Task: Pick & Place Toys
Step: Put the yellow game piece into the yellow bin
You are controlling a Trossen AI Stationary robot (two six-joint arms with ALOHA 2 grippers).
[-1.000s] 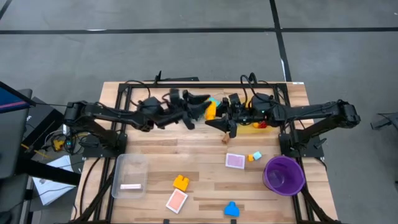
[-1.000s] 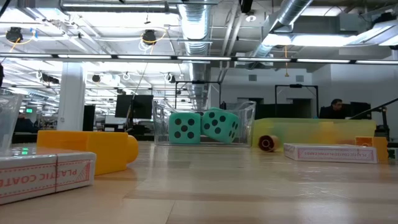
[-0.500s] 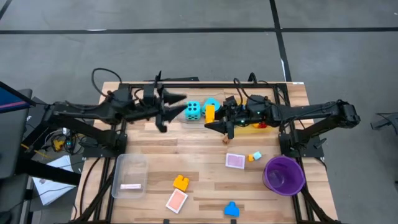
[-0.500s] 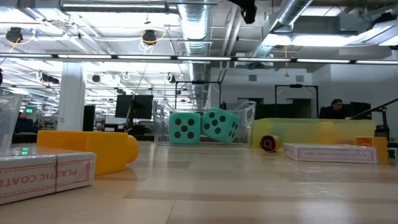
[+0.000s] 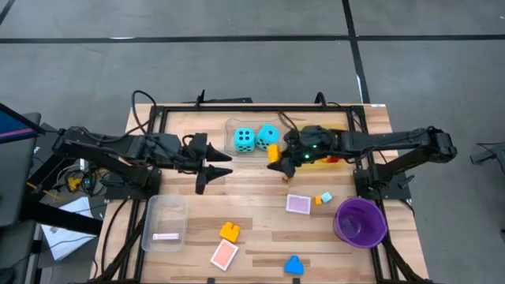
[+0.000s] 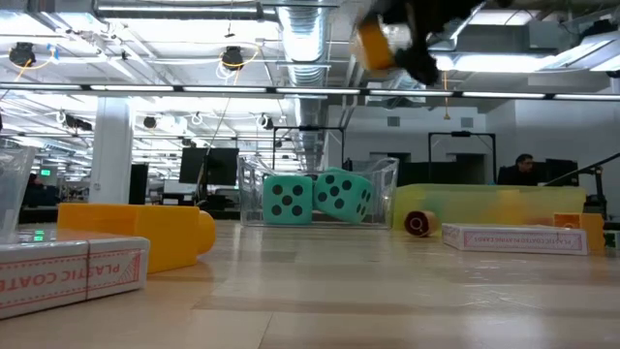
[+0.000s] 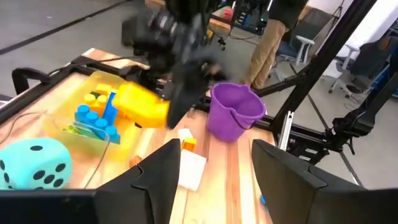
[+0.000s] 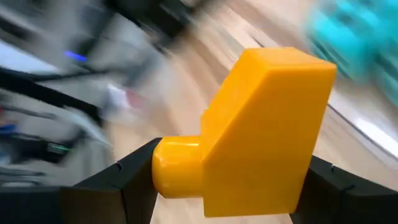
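Observation:
Two turquoise dice [image 5: 256, 138] rest in a clear tray [image 5: 230, 128] at the table's far middle. My right gripper [image 5: 276, 160] hovers just to their near right, shut on a yellow brick [image 8: 261, 130], which also shows high in the low view [image 6: 373, 44]. My left gripper [image 5: 215, 166] stands open with nothing between its fingers, left of the dice. A yellow brick [image 5: 230, 231], a blue brick [image 5: 293, 265], a pink tile [image 5: 297, 204] and an orange-pink tile [image 5: 224, 254] lie flat on the near half. My right gripper pinches the yellow brick between its two fingers, one finger [image 8: 134, 171] beside the round stud [image 8: 174, 169], the other on the opposite side [image 8: 306, 163]. The fingers come from the table's right, slanting down. The brick is lifted clear of the table.
A purple bowl [image 5: 360, 222] stands near right. A clear tray [image 5: 165, 213] holding a tile sits near left. A yellow tray [image 7: 93, 115] with blue bricks lies under the right arm. Two small bricks [image 5: 322, 198] lie beside the pink tile. Bare wood lies mid-table.
My left gripper has drawn back from over the dice tray toward the table's left edge and then the near edge, turning more level, still open. My right gripper has sunk a little and tipped downward with the yellow brick, which has come into the low view from above.

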